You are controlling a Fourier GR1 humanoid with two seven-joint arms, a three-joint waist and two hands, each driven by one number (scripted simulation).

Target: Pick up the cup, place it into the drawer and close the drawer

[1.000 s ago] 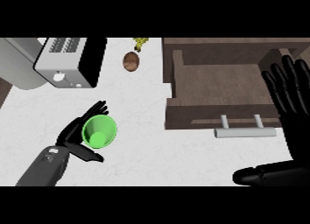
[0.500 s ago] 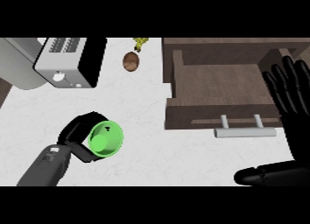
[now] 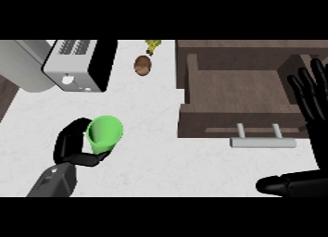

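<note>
The left hand (image 3: 76, 147) curls round the green cup (image 3: 104, 133). Next it must go right to the open drawer (image 3: 243, 95). The right hand (image 3: 320, 97) rests, fingers spread.

Cup lifted and tilted.
The left hand (image 3: 74, 146) now holds the green cup (image 3: 104, 133) higher, tipped sideways.
</note>
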